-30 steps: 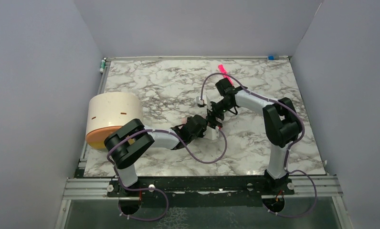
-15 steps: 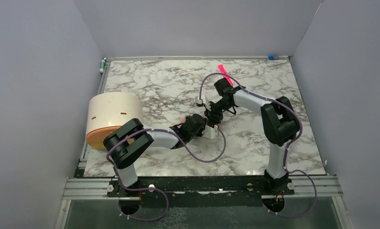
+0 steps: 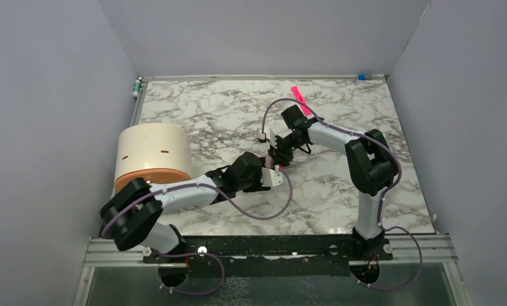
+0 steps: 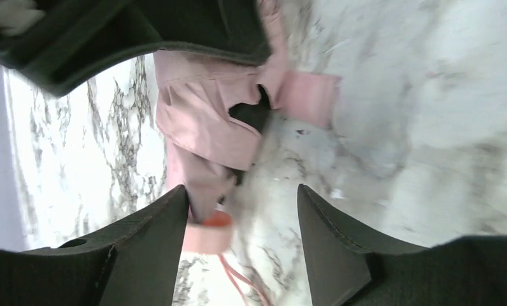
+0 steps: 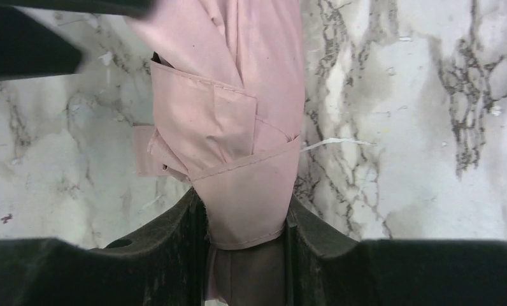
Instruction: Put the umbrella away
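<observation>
The umbrella (image 5: 238,127) is a pale pink folded bundle lying on the marble table (image 3: 340,185). My right gripper (image 5: 243,194) is shut on its fabric, with both fingers pressed against the sides. My left gripper (image 4: 241,188) is open at the other end. The small pink handle (image 4: 207,234) rests against its left finger (image 4: 155,242), with a gap to the right finger, and a thin pink strap (image 4: 238,284) trails below. In the top view the two grippers, left (image 3: 274,174) and right (image 3: 278,158), meet at mid-table and hide nearly all of the umbrella.
A large cream cylinder with an orange end (image 3: 152,156) lies at the table's left edge, beside my left arm. A bright pink strip (image 3: 299,95) lies near the back, behind my right arm. Grey walls close in the table on three sides.
My right gripper has closed on the umbrella's fabric and shifted slightly left. My left gripper has opened off the handle end, and the left arm's elbow has swung down and to the left.
</observation>
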Controlling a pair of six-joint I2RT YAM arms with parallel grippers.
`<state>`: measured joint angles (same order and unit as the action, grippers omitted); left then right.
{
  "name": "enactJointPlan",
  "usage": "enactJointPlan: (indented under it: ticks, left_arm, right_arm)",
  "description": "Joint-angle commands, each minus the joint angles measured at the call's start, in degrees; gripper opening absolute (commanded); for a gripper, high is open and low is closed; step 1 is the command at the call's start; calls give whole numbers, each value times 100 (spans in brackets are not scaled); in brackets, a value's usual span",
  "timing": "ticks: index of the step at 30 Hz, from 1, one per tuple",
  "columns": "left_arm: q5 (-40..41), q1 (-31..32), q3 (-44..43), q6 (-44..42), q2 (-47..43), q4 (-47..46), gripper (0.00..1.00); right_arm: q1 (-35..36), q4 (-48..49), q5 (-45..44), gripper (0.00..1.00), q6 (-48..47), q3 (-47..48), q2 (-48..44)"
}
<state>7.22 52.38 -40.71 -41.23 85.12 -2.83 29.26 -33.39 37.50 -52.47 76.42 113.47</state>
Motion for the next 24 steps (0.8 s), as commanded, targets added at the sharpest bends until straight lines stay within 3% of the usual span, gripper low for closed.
enactJointPlan:
  ticks: [1, 5, 9, 12, 20, 24]
  left_arm:
    - [-1057, 79, 319, 1002, -1165, 628, 64]
    - [-1654, 84, 428, 1168, -2140, 1084, 63]
    - [-1307, 1, 586, 1423, -3002, 848, 62]
    - [-1350, -400, 564, 1538, -3349, 578, 59]
    - [-3059, -2854, 127, 2117, -2655, -309, 57]
    - [-3714, -3304, -399, 2275, -1718, -451, 59]
  right_arm:
    - [-77, 539, -1108, 10, -5, -239, 284]
    - [-74, 478, -1172, 10, -100, -316, 223]
    - [-70, 528, -1419, 11, -555, -691, -35]
    - [-69, 389, -1606, 12, -724, -886, -168]
    - [-27, -10, -1555, 13, -778, -1170, -498]
    - [-23, 46, -1410, 13, -818, -1426, -668]
